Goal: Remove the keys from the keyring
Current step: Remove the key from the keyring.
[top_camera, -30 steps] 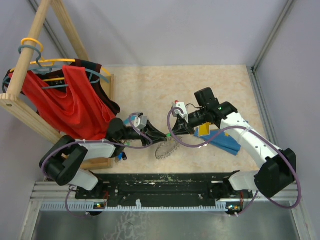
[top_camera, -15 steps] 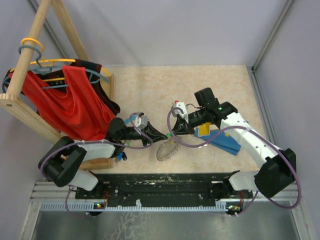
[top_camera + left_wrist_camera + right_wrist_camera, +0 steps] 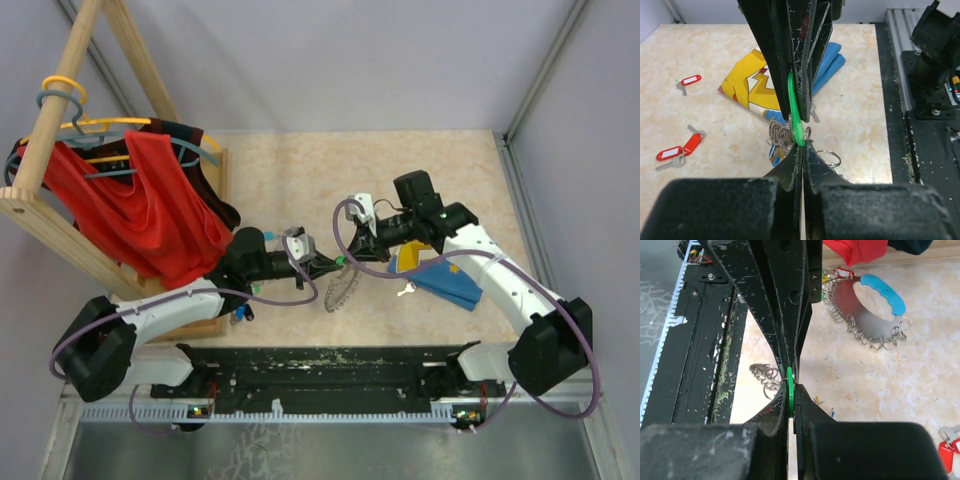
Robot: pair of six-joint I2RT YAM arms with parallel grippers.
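Reaching farther right than a second ago, the left gripper (image 3: 328, 266) now meets the right gripper (image 3: 352, 255) above the middle of the table (image 3: 300, 170), and both are clamped tight on one green key tag (image 3: 796, 117).
Just on the near side of the pinched tag, the keyring (image 3: 343, 290), fringed with silver loops, stands more on edge than before. Red-tagged keys (image 3: 670, 153) lie loose on the table, apart from a yellow and blue cloth (image 3: 752, 85).
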